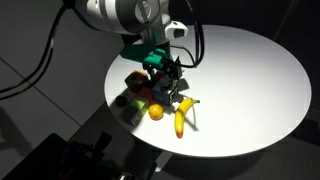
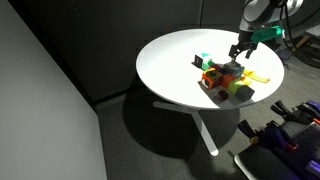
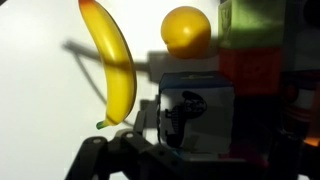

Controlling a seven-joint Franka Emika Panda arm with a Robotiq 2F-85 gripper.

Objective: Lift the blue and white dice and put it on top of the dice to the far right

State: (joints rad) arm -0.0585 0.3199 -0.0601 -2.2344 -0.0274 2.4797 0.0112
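1. Here, in the wrist view, a banana (image 3: 112, 65) lies at the left on the round white table (image 3: 40, 90), running from far to near with its green-tipped end nearest.
2. Right of it and farther off sits an orange (image 3: 187, 30), clear of the banana.
3. The blue and white dice (image 3: 195, 105) stands on the table in the middle, just nearer than the orange. A white face with a dark mark is turned to the camera, under a blue upper edge.
4. The gripper (image 3: 198, 150) hangs above the dice with its jaws spread wide. It grips nothing, and no finger touches the dice.
5. Just right of the dice is a red block (image 3: 255, 68), and a green block (image 3: 255, 20) shows past it, whether behind or stacked on it I cannot tell.
6. In both exterior views the gripper (image 1: 165, 72) (image 2: 238, 58) hangs low over the cluster of fruit and blocks, where the dice can be made out.
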